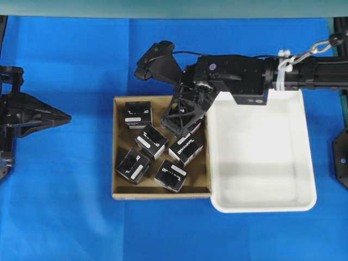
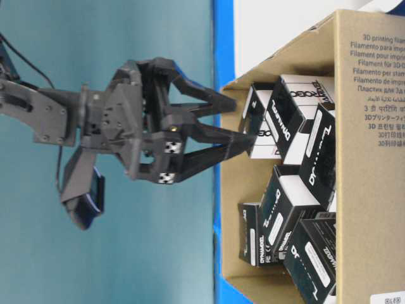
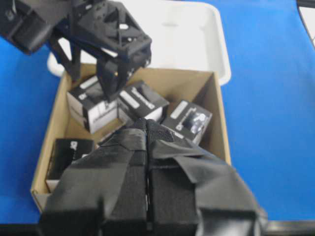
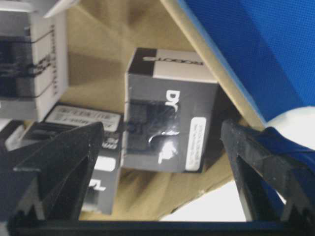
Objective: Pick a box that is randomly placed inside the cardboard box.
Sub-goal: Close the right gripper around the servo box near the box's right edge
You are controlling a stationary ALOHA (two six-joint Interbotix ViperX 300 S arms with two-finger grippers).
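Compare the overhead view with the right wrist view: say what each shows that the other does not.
Only the overhead view shows the left gripper parked shut above the blue cloth, the whole white tray, and six cartons in the cardboard box.

Only the right wrist view shows one box close up, framed between the spread fingers.

Both show the open right gripper over the cardboard box.

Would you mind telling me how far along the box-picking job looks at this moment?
Done: the right claw is open and lowered over the cardboard box, near its wall beside the white tray. In hand: its fingers straddle one small black box without touching it. Left: closing, gripping and lifting; nothing is held yet. The left claw is parked shut, off to the side.
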